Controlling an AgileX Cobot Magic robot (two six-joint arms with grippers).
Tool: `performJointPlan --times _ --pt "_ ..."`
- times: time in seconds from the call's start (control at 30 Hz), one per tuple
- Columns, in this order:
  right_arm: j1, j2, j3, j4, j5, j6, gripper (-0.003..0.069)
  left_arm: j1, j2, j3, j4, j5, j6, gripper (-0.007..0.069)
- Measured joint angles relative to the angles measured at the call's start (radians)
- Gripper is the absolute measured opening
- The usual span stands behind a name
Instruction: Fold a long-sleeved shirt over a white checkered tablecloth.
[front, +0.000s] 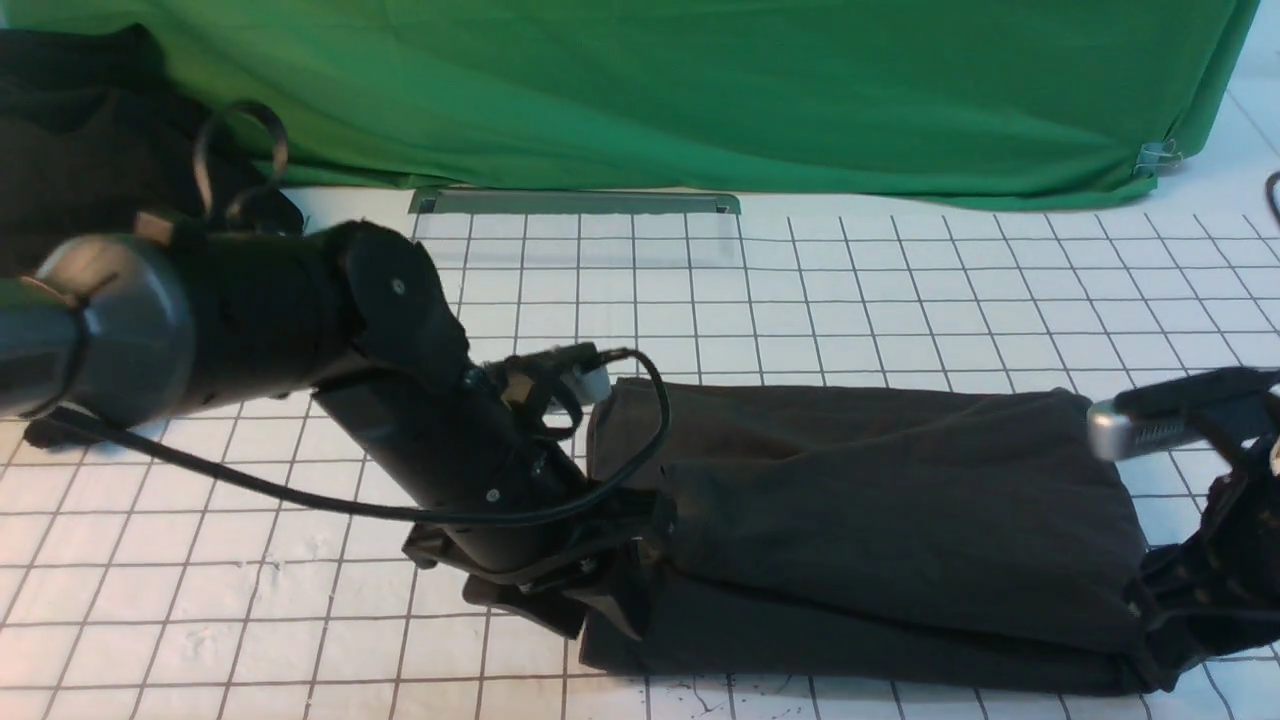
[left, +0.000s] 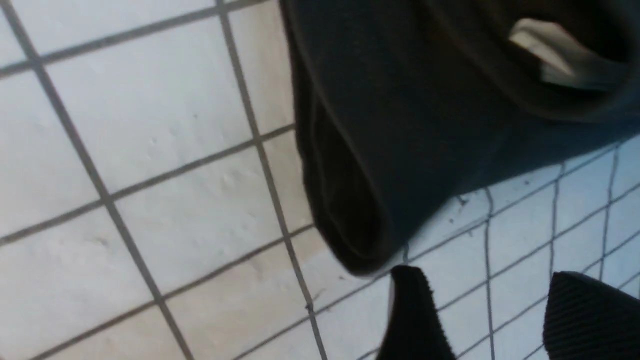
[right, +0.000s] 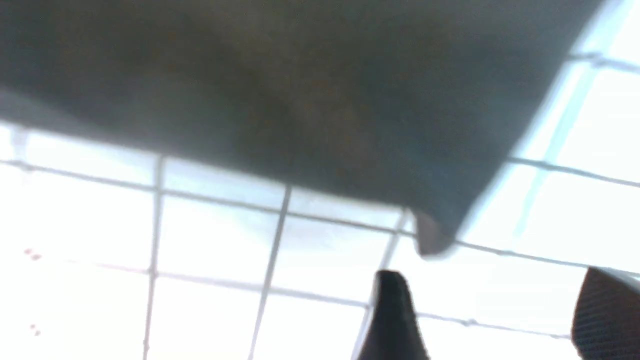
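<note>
Green cloth (front: 760, 90) is hanging across the top of the front frame, and below it the white checkered tablecloth (front: 900, 290) is covering your surface. You are looking at the long-sleeved shirt (front: 860, 510) lying in the lower middle and lower right of that frame as a compact dark rectangle, several layers stacked, edges fairly square. Judging by that shape, the folding is looking close to done; what may be remaining is a last tidy or one more fold, and pulling the arms clear.

Your left tool (front: 610, 590) is sitting at the shirt's left end, low in the frame, and your right tool (front: 1175, 640) at its right end near the bottom right corner.

The wrist views are showing you the jaws up close. In the left wrist view, the left tool (left: 492, 320) is standing apart with bare checkered cloth between its tips, and the layered shirt end (left: 400, 125) is lying just beyond them, ungripped. In the right wrist view, blurred, the right tool (right: 492, 320) is likewise apart and holding nothing, with a shirt corner (right: 435, 235) just ahead. The front view alone is giving you the whole folded outline and a second dark heap (front: 80, 130) at upper left.
</note>
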Motion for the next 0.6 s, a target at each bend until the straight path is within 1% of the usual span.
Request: performJointPlan --times 0.03,0.07,0.1,0.13,0.17,0.2,0.23,0.27,0.33,0.4,0.5,0.53,0.57,0.6 --pt "0.000 -0.048 -0.010 0.000 0.021 0.000 0.0415 0.000 -0.026 0.000 0.009 0.008 0.000 0.0400" --pt "0.000 -0.049 -0.012 0.000 0.025 0.000 0.0412 0.000 -0.033 0.000 0.011 0.008 0.000 0.0406" --pt "0.000 -0.149 -0.026 -0.001 0.062 -0.006 0.0377 0.000 -0.085 0.000 0.028 0.020 0.000 0.0447" --pt "0.000 -0.161 -0.026 -0.001 0.065 -0.008 0.0374 0.000 -0.097 0.000 0.032 0.021 0.000 0.0451" --pt "0.000 -0.259 -0.029 -0.001 0.083 -0.012 0.0335 0.000 -0.143 0.000 0.046 0.024 0.000 0.0471" --pt "0.000 -0.286 -0.029 -0.001 0.085 -0.012 0.0330 0.000 -0.148 0.000 0.046 0.025 0.000 0.0472" --pt "0.000 -0.408 -0.029 -0.001 0.090 -0.015 0.0258 0.000 -0.188 0.000 0.050 0.025 0.000 0.0477" --pt "0.000 -0.464 -0.029 -0.001 0.088 -0.016 0.0232 -0.001 -0.206 0.000 0.050 0.024 0.000 0.0477" --pt "0.000 -0.601 -0.029 -0.001 0.072 -0.019 0.0126 -0.001 -0.229 0.000 0.050 0.016 -0.001 0.0463" --pt "0.000 -0.733 -0.029 -0.001 0.050 -0.021 0.0044 -0.001 -0.240 0.000 0.050 -0.004 -0.001 0.0433" --pt "0.000 -0.876 -0.028 -0.001 0.018 -0.022 0.0009 -0.001 -0.242 0.000 0.050 -0.027 -0.001 0.0383" --pt "0.000 -0.935 -0.020 -0.001 -0.020 -0.027 0.0002 -0.001 -0.242 0.000 0.050 -0.034 -0.001 0.0350" --pt "0.000 -0.952 -0.016 -0.001 -0.033 -0.029 0.0001 -0.001 -0.242 0.000 0.050 -0.036 -0.001 0.0350" --pt "0.000 -1.005 0.008 0.002 -0.079 -0.044 -0.0001 -0.001 -0.243 0.002 0.049 -0.042 0.000 0.0311"
